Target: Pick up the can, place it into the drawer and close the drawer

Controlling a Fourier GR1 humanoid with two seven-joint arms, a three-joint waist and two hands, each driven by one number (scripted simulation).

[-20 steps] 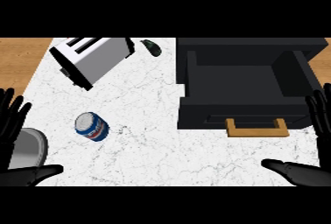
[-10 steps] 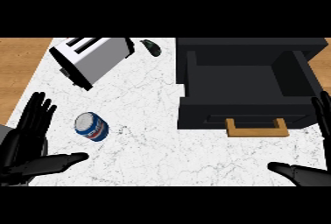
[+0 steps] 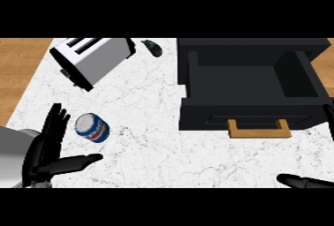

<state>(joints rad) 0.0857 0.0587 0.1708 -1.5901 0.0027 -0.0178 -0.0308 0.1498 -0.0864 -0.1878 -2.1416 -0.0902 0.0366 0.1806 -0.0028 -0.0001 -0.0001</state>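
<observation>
One change: my left hand [image 3: 47,150] moved in beside can [image 3: 92,127] at seven o'clock, fingers spread, nothing gripped; drawer [image 3: 251,84] open; right hand [image 3: 304,181] idle, spread.

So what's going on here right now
A robot is working at a counter. Its left hand is open just left of the can, not touching it yet. The can stands on the counter, and the drawer at the right is open with nothing visible inside. The right hand rests open at the lower right edge.
</observation>
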